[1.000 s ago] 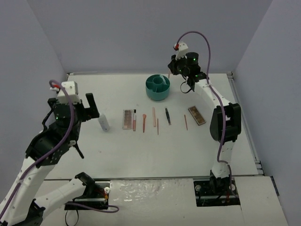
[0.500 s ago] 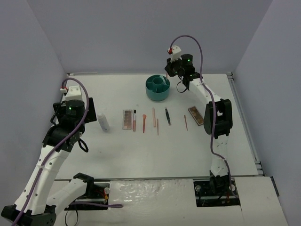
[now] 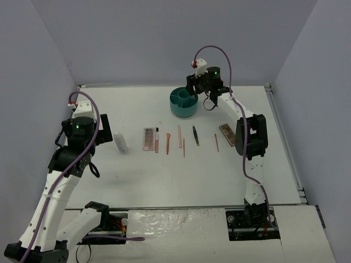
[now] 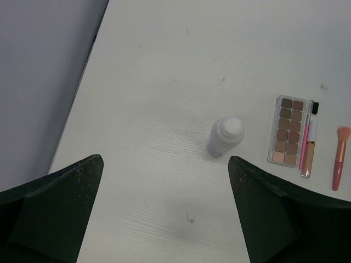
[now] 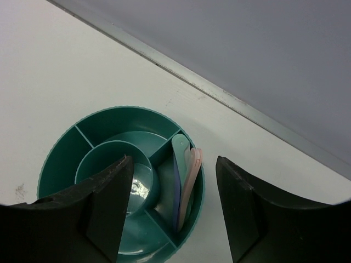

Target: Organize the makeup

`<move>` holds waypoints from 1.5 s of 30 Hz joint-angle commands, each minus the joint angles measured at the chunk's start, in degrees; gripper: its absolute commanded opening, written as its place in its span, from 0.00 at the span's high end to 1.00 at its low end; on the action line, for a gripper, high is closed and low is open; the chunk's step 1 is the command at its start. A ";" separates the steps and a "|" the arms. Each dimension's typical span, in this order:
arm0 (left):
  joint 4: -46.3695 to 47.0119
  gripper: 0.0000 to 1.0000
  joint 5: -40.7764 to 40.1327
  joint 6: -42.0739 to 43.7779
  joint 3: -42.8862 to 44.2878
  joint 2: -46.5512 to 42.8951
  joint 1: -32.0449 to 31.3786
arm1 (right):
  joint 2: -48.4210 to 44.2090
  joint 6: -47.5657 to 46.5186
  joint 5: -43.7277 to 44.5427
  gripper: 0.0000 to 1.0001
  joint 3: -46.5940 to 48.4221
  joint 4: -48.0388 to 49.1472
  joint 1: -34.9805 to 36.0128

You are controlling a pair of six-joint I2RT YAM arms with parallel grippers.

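Observation:
My right gripper (image 5: pixel 173 160) hangs open over the round teal cup (image 5: pixel 60 159), nothing between its fingers. In the cup's outer compartment lean a green stick (image 5: pixel 180 147), a purple stick (image 5: pixel 176 192) and a pink stick (image 5: pixel 192 171). From above, the right gripper (image 3: pixel 193 89) is at the cup's (image 3: pixel 184 104) far right rim. On the table lie a white bottle (image 3: pixel 121 142), a palette (image 3: pixel 148 138), a pink tube (image 3: pixel 157 140), thin sticks (image 3: pixel 179 135), dark tweezers (image 3: pixel 195 135) and an orange stick (image 3: pixel 216 142). My left gripper (image 4: pixel 164 159) is open, above and short of the bottle (image 4: pixel 226 136).
A second palette (image 3: pixel 226 133) lies right of the orange stick, partly hidden by my right arm. Grey walls enclose the table on three sides. The left wrist view also has the first palette (image 4: pixel 289 130) and a pink brush (image 4: pixel 340 159).
My right gripper moved left over the cup and opened; the pink stick it carried now leans in the cup. My left arm swung in so its gripper faces the bottle.

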 commanded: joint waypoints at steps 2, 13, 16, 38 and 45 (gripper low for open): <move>3.46 0.03 2.32 -0.59 1.14 -1.18 0.78 | -10.70 2.25 5.49 0.41 -1.45 1.80 -0.48; 4.12 0.03 7.26 -0.41 0.74 -1.35 0.98 | -36.07 15.42 23.71 0.40 -33.04 -6.73 -0.96; 4.12 0.03 8.06 -0.41 0.81 -1.13 0.98 | -39.63 18.62 24.62 0.39 -39.73 -11.06 -0.89; 3.86 0.03 8.91 -0.24 0.46 0.27 1.66 | -28.77 23.10 20.82 0.58 -47.33 -16.72 -0.37; 3.86 0.03 9.11 -0.24 0.46 0.36 1.68 | -25.36 22.32 21.21 0.68 -45.51 -17.13 -0.54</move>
